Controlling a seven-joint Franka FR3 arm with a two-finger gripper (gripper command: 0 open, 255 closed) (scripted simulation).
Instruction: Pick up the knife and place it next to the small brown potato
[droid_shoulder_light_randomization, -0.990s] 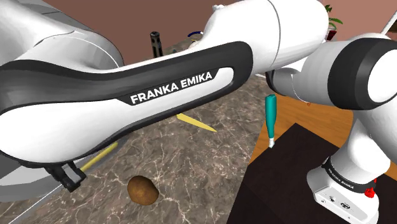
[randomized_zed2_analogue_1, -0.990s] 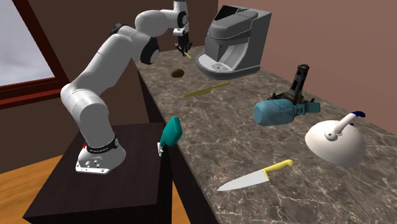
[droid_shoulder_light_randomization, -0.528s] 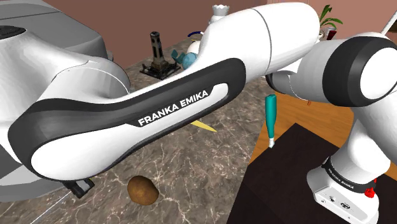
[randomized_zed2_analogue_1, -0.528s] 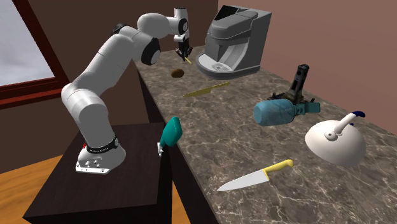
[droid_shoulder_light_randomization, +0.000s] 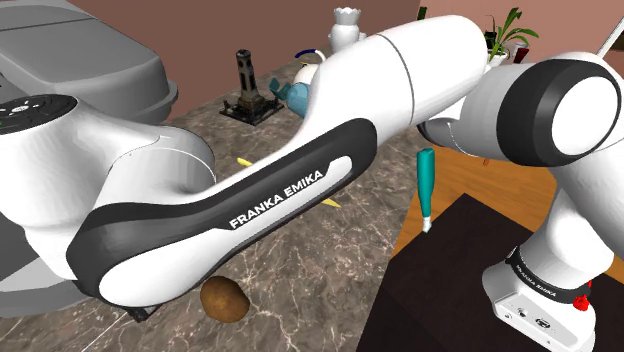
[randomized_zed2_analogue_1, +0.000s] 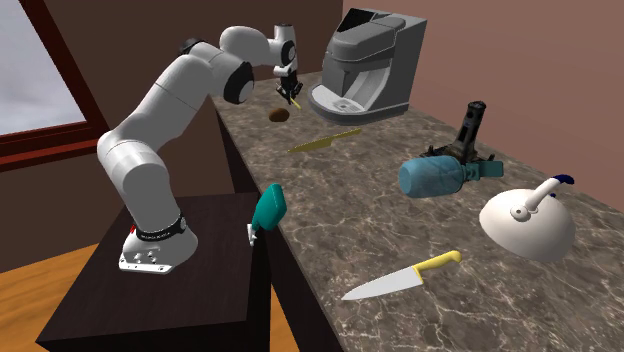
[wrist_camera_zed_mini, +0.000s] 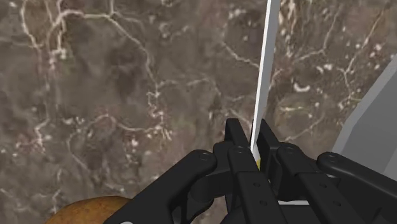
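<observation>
Over the desk (droid_shoulder_light_randomization: 300, 255) in the shoulder view, the big white arm (droid_shoulder_light_randomization: 400, 80) stretches across, w/ FRANKA EMIKA on its dark band. The potato (droid_shoulder_light_randomization: 225, 298) is brown & round and sits on the desk just below the arm. A grey coffee machine (droid_shoulder_light_randomization: 90, 60) is at the top left. A teal brush (droid_shoulder_light_randomization: 426, 180) hangs at the desk edge, near the dark stand (droid_shoulder_light_randomization: 450, 290).

Second exterior view: the end effector (randomized_zed2_analogue_1: 290, 90) points down over the far end of the desk (randomized_zed2_analogue_1: 330, 240), clamped on the knife (randomized_zed2_analogue_1: 295, 97). The knife is just beside the potato (randomized_zed2_analogue_1: 279, 114), btw it & the coffee machine (randomized_zed2_analogue_1: 365, 60). I can't tell if its tip touches the desk. An all-yellow knife (randomized_zed2_analogue_1: 325, 140) lies flat a bit nearer. Closer to the camera are a teal jug (randomized_zed2_analogue_1: 432, 177) on its side, a white kettle (randomized_zed2_analogue_1: 525, 222) & a 3rd knife (randomized_zed2_analogue_1: 400, 281) w/ a yellow handle.

Wrist view: the end effector (wrist_camera_zed_mini: 252, 135) has its two black fingers (wrist_camera_zed_mini: 236, 143) squeezed on the knife (wrist_camera_zed_mini: 263, 63) from both sides. The thin pale blade sticks straight out past the tips, w/ a bit of yellow where they grip. The brown marble desk (wrist_camera_zed_mini: 127, 95) is behind it. The potato (wrist_camera_zed_mini: 83, 210) is close by the end effector's side.
</observation>
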